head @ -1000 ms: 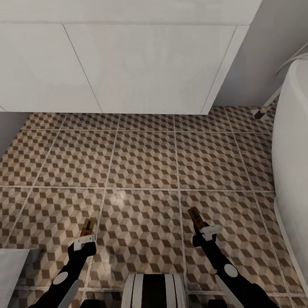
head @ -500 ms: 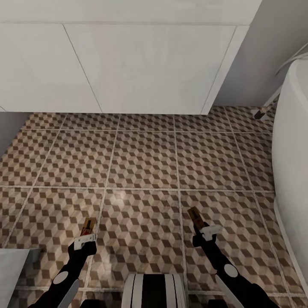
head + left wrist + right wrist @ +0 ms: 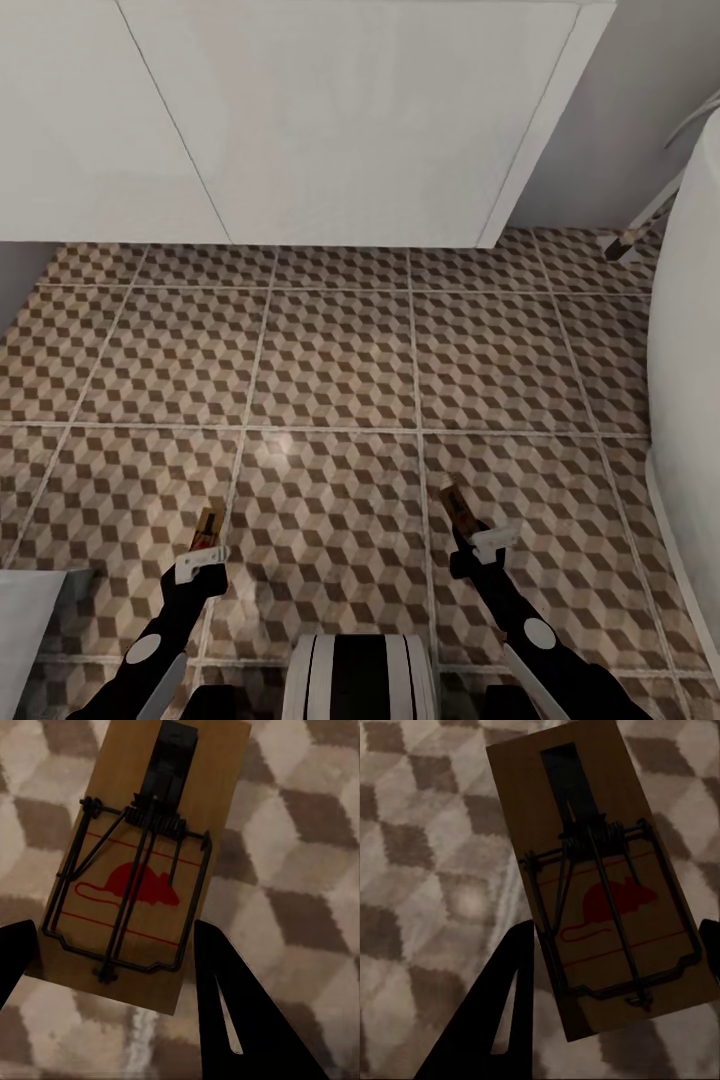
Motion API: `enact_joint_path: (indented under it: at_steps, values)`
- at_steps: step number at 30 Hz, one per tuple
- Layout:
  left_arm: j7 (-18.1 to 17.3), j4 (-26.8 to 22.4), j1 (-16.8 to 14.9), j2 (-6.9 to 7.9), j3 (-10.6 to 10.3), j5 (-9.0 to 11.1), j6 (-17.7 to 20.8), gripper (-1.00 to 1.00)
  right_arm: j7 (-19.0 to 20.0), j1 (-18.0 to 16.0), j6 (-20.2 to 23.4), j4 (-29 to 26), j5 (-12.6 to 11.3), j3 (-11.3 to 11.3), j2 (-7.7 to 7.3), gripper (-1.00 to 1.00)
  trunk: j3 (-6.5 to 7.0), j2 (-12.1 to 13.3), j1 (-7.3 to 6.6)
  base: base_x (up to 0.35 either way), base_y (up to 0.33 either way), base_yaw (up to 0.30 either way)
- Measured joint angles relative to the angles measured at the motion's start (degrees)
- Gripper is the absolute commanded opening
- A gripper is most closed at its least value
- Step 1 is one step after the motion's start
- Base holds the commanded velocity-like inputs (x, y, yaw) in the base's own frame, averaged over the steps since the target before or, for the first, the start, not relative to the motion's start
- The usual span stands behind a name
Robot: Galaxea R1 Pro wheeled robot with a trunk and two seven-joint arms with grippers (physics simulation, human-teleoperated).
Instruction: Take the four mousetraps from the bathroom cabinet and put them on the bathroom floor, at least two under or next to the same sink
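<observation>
Head view: carrying step, facing sink [image 3: 330,120] — left gripper [image 3: 203,557] and right gripper [image 3: 478,540] each clamped on a mousetrap [image 3: 142,862] [image 3: 607,885] (both above the bathroom floor [image 3: 340,370]). Next: lower beside sink, release.

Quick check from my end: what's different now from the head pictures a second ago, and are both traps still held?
The head camera has shifted: the white vanity looks closer and the bathtub fills less of the right edge. That is the view moving, not the things. Both hands kept their grip: the left hand holds its mousetrap, the right hand holds the other mousetrap, both above the tiled floor.
</observation>
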Motion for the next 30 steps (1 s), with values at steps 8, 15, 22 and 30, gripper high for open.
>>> enact_joint_path:
  at_steps: [8,15,22,30]
  values:
    - [0.0,-0.5,0.0,0.00,0.0,0.0,0.0,-1.00,0.0,0.0,0.0,0.0,0.0,0.1,0.05,-1.00,-1.77,-0.1,0.21,0.000,0.000,0.000]
    - [0.0,-0.5,0.0,0.00,0.0,0.0,0.0,-1.00,0.0,0.0,0.0,0.1,0.0,0.1,0.55,-1.00,-3.32,-0.2,0.39,0.000,0.000,0.000]
    - [0.0,-0.5,0.0,0.00,0.0,0.0,0.0,-1.00,0.0,0.0,0.0,0.1,0.0,0.1,0.69,-1.00,-4.88,-0.3,0.57,0.000,0.000,0.000]
    - [0.0,-0.6,0.0,0.00,0.0,0.0,0.0,-1.00,0.0,0.0,0.0,0.1,0.0,0.1,0.77,-1.00,-6.65,-0.4,0.77,0.000,0.000,0.000]
